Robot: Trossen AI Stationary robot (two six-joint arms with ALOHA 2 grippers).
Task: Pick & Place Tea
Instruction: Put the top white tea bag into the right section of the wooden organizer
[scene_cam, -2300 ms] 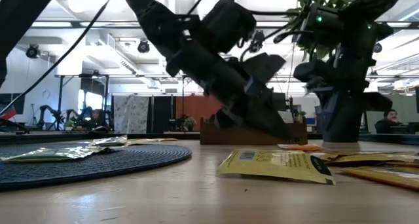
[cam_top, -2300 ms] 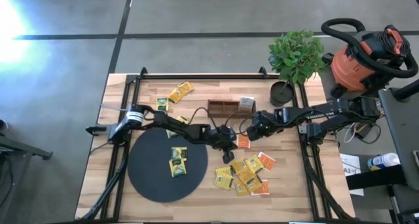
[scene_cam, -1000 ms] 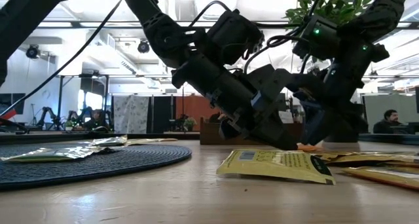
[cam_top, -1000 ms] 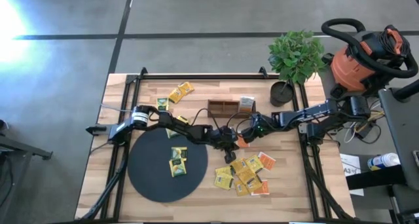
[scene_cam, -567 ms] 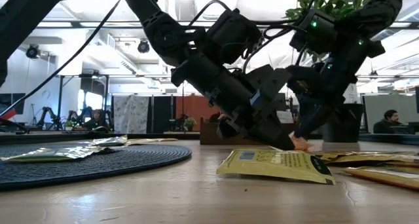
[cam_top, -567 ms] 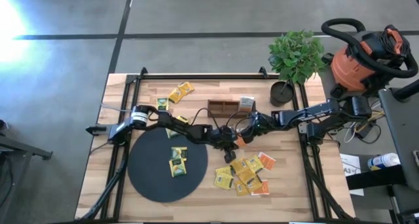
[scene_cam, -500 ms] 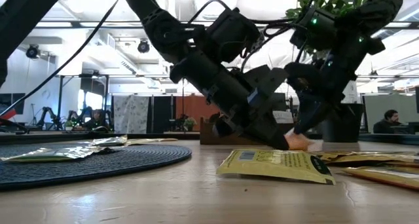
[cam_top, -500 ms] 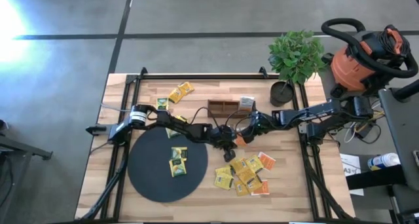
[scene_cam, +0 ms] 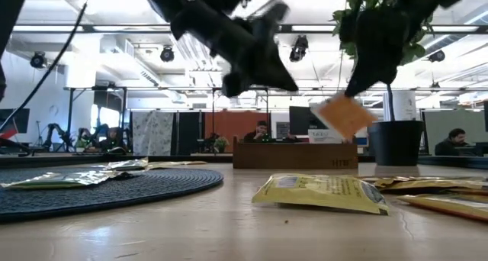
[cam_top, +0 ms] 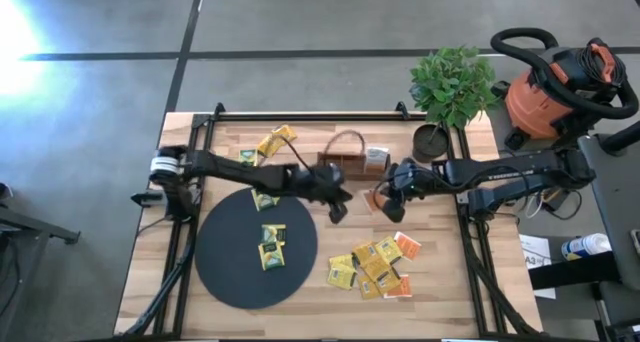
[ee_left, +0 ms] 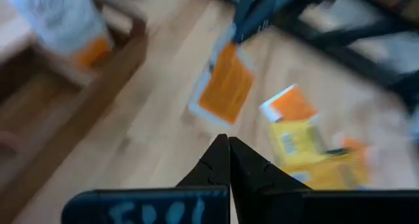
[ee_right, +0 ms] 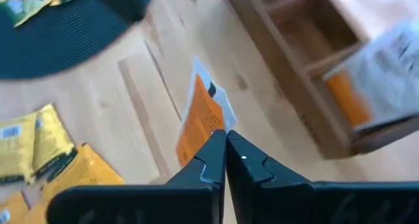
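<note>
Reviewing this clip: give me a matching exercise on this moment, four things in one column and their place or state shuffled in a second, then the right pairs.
Things:
1. orange sachet
2. left gripper
3. black disc
4. wooden tray

Places or states:
A. flat on the table with yellow sachets lying on it
B. pinched in the right gripper, hanging clear above the table
C. shut and holding nothing
D. on the table, with a white and orange sachet standing in its end compartment

Pairs: 1-B, 2-C, 3-A, 4-D
</note>
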